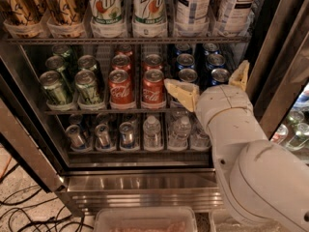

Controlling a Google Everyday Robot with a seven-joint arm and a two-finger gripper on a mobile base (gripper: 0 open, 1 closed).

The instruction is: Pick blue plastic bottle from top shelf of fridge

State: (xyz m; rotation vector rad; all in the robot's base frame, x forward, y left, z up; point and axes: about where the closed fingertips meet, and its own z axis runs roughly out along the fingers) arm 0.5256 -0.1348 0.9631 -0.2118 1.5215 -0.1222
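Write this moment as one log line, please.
phase: approach | gripper: open, empty, in front of blue cans, below top shelf | blue bottle: on top shelf, not touched
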